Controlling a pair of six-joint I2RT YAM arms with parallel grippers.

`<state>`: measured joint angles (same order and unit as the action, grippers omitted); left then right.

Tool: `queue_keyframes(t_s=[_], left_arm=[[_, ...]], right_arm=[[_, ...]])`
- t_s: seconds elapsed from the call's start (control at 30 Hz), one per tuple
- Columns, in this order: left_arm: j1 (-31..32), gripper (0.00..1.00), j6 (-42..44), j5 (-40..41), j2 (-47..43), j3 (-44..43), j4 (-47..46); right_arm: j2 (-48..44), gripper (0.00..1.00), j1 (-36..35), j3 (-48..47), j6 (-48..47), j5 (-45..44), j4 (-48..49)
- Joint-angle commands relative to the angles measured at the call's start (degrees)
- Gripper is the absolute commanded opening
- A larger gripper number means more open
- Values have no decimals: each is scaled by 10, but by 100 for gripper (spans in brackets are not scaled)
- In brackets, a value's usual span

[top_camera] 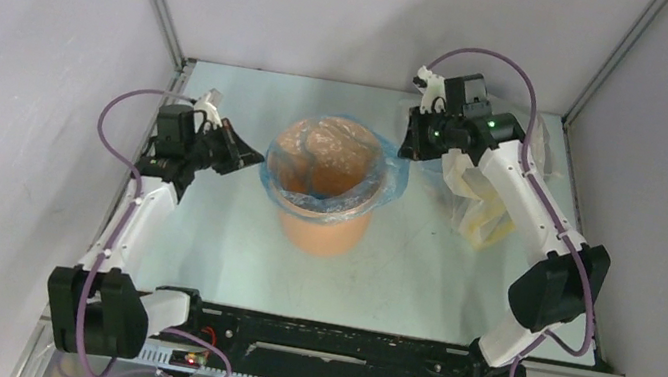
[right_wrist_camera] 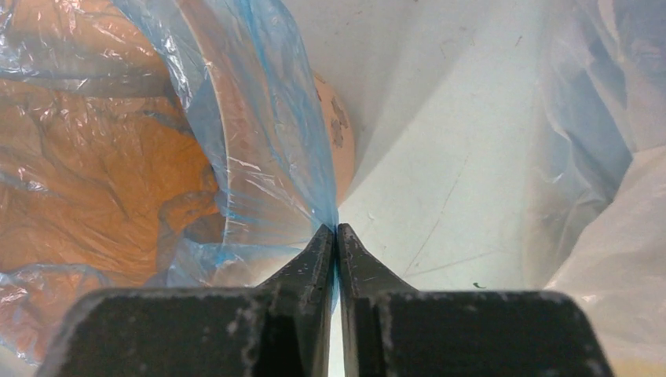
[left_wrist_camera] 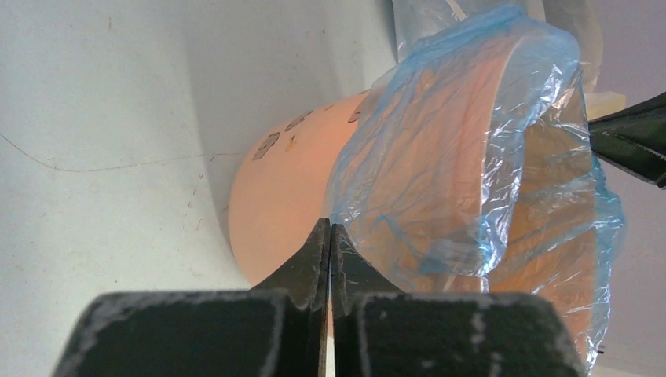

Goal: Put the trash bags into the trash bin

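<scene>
The bin stands upright at the middle of the table, well apart from every edge. The bag is already in it. Its body sits puffed and wrinkled inside, and its mouth is folded outward over the round rim as a loose blue skirt.

The left gripper sits at the rim's left side with its jaws pressed together. In its wrist view the skirt's lower edge runs straight into the tips, so it looks to be pinching the film there. The right gripper is at the rim's far-right side, also pressed together. In its own view a blue fold runs down into the tips, which reads as a pinch on the skirt.

The bin therefore lies between the two grippers, each facing inward at it from its own side and neither clearly nearer. The bin's long axis is vertical and the skirt hangs along its wall, so seating the bag probably means drawing each pinch downward and slightly outward together. An uneven pull could drag the film off the rim.

The clear sack lies near the right edge, just beside the right arm.
</scene>
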<state>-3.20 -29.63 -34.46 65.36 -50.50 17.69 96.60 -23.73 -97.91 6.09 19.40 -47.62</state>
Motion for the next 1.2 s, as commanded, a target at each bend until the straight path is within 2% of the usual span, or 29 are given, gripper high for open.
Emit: queue_keyframes(t_s=[0.0, 0.13, 0.37, 0.53, 0.73, 0.9, 1.07, 1.17], left_arm=[[-2, 0, -12, 10, -7, 15, -25], [4, 0, -16, 17, -14, 35, -32], [18, 0, -30, 30, -22, 65, -56], [19, 0, -34, 46, -39, 78, -62], [19, 0, -31, 88, -81, 76, -50], [19, 0, -30, 86, -84, 68, -49], [19, 0, -28, 84, -83, 66, -49], [20, 0, -27, 83, -82, 66, -49]], right_arm=[[-10, 10, 3, 21, 11, 35, 29], [-22, 26, 3, 67, 20, 49, 56], [-78, 44, 8, 152, 46, 36, 118], [-132, 49, 36, 175, 63, 21, 130], [-231, 66, 41, 211, 77, 6, 139], [-290, 75, 30, 266, 119, 34, 161], [-309, 82, -11, 308, 171, 29, 197], [-299, 82, -24, 312, 208, 10, 212]])
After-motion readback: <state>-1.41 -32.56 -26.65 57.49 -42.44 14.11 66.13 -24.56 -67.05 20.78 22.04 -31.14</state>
